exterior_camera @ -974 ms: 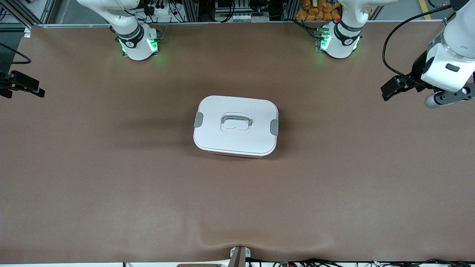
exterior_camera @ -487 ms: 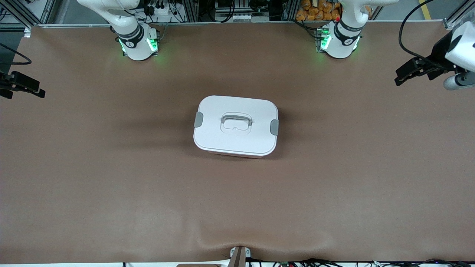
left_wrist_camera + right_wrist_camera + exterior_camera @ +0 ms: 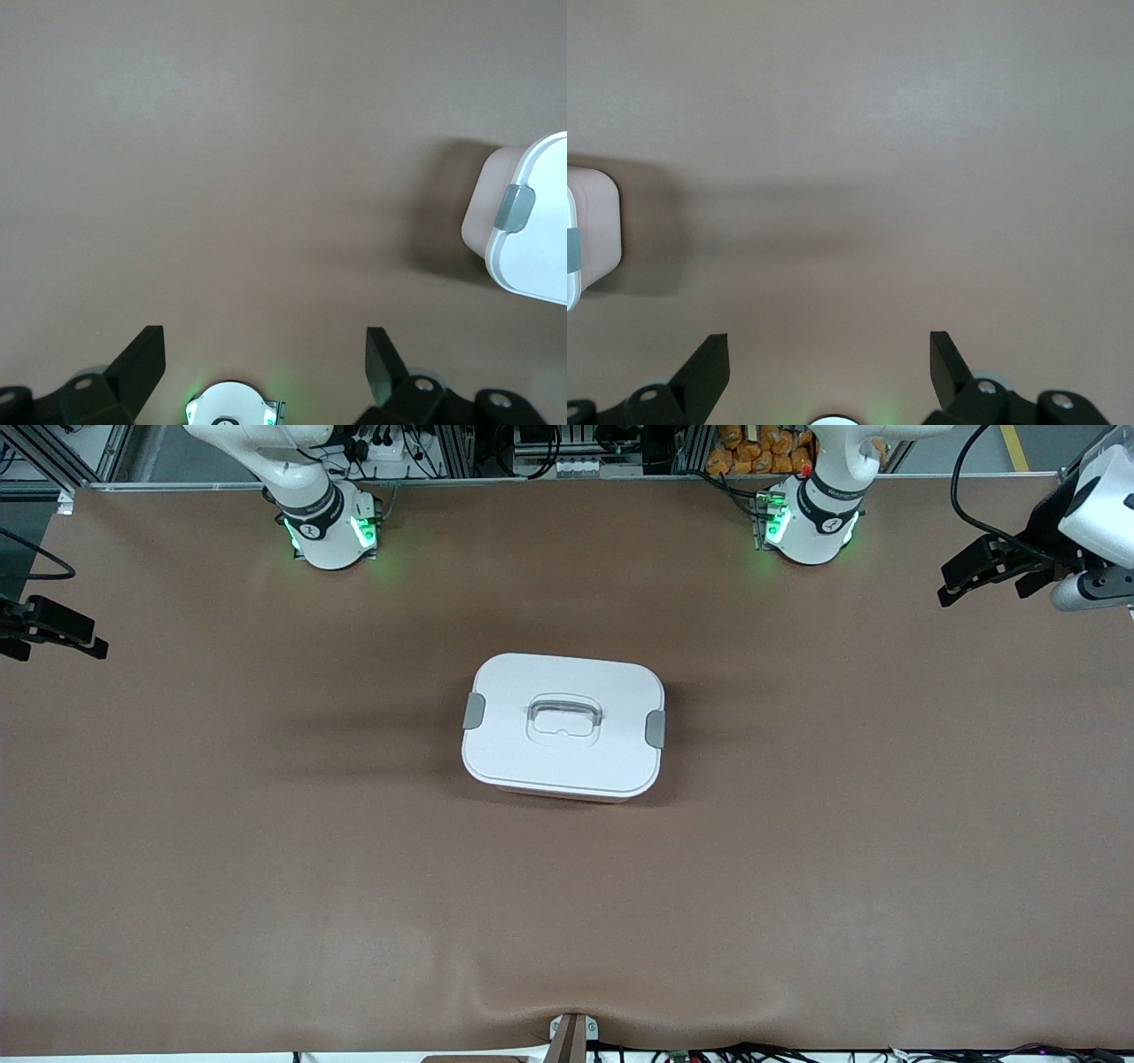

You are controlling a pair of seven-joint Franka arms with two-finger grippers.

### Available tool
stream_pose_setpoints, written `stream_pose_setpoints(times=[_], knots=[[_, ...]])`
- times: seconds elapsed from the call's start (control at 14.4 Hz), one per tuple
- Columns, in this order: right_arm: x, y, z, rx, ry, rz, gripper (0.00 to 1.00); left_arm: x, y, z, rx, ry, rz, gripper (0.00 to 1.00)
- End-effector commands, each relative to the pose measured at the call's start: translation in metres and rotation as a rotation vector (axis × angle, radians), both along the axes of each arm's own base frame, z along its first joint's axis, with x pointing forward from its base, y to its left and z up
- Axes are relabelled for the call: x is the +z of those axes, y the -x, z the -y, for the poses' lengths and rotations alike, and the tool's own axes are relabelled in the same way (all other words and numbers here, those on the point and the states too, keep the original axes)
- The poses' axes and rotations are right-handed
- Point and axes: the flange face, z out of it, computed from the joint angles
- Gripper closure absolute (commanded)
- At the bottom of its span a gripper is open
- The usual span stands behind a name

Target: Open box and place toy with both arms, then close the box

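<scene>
The box (image 3: pixel 563 726) stands closed at the table's middle, white lid on, with a grey clip (image 3: pixel 655 729) at each end and a recessed handle (image 3: pixel 564 713). It shows at the edge of the left wrist view (image 3: pixel 530 226) and of the right wrist view (image 3: pixel 589 235). The toy is out of view. My left gripper (image 3: pixel 974 571) hangs open and empty over the table's edge at the left arm's end; its own view shows it spread wide (image 3: pixel 263 354). My right gripper (image 3: pixel 62 633) is open and empty (image 3: pixel 827 359) over the right arm's end and waits.
The brown table cover (image 3: pixel 266 868) has a fold at the edge nearest the front camera. The left arm's green-lit base (image 3: pixel 811 522) and the right arm's base (image 3: pixel 330 530) stand along the table's back edge. A small bracket (image 3: pixel 571 1036) sits at the front edge.
My left gripper has swung away from the box, toward the back edge at the left arm's end. The right gripper and the box have not moved.
</scene>
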Motion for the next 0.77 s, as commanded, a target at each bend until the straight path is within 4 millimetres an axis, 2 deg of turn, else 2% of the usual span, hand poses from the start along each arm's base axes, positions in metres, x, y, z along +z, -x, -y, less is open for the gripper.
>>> stream_pose_setpoints(times=[0.0, 0.21, 0.7], knots=[[0.0028, -0.0013, 0.0024, -0.011, -0.004, 0.007, 0.00, 0.0014, 0.0081, -0.0008, -0.035, 0.001, 0.000, 0.00], [0.0020, -0.0017, 0.0024, -0.011, -0.004, 0.006, 0.00, 0.0047, 0.0056, -0.0090, -0.096, -0.052, 0.023, 0.00], [0.0020, -0.0017, 0.0024, -0.011, -0.004, 0.006, 0.00, 0.0070, -0.0006, -0.0070, -0.122, -0.054, 0.054, 0.00]])
